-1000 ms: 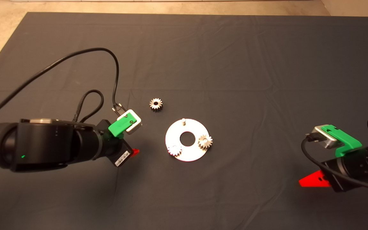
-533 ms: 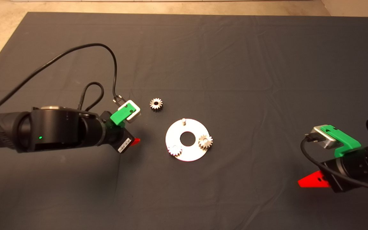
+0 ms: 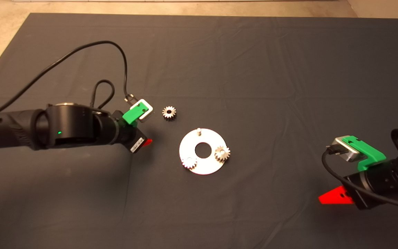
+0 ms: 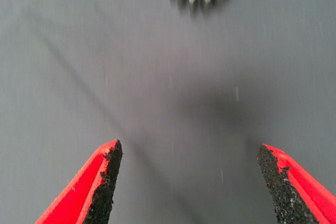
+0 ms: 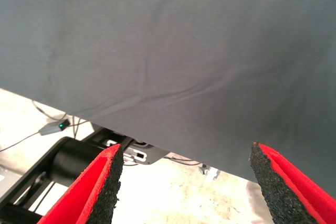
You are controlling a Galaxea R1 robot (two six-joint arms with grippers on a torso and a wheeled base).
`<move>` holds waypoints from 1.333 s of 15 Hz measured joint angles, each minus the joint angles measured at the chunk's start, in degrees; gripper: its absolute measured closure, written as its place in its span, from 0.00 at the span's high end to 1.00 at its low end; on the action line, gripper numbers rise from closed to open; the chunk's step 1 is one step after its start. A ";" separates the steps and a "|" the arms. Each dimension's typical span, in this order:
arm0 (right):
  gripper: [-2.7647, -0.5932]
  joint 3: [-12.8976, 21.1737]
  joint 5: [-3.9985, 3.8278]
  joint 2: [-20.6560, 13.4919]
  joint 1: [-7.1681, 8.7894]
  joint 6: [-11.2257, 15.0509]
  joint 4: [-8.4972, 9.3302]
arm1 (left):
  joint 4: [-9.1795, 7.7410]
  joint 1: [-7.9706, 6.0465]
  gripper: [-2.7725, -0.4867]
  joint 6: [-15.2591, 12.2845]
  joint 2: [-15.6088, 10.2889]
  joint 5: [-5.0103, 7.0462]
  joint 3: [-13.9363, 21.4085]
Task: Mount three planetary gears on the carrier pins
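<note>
Your left gripper [image 4: 186,182], fingers spread wide, faces the loose gear [image 3: 169,112] lying near the disc [image 3: 202,166], ready to straddle it for the bare pin [image 3: 198,130].

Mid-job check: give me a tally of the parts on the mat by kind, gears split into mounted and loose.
Gears mounted on pins: 2
Loose gear on the mat: 1
Bare pin: 1
Carrier disc: 1
Total: 5
</note>
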 joint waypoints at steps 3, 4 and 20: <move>0.55 0.00 -0.04 0.09 0.00 -0.02 0.00 | -0.06 0.00 0.57 0.18 2.17 -1.80 -2.96; 0.55 0.00 0.00 0.11 0.00 -0.01 0.00 | -0.06 0.00 0.57 0.23 3.09 -2.07 -3.92; 0.55 0.00 0.34 0.09 0.00 -0.02 0.04 | -4.46 -0.94 0.57 6.08 10.60 -8.89 -16.92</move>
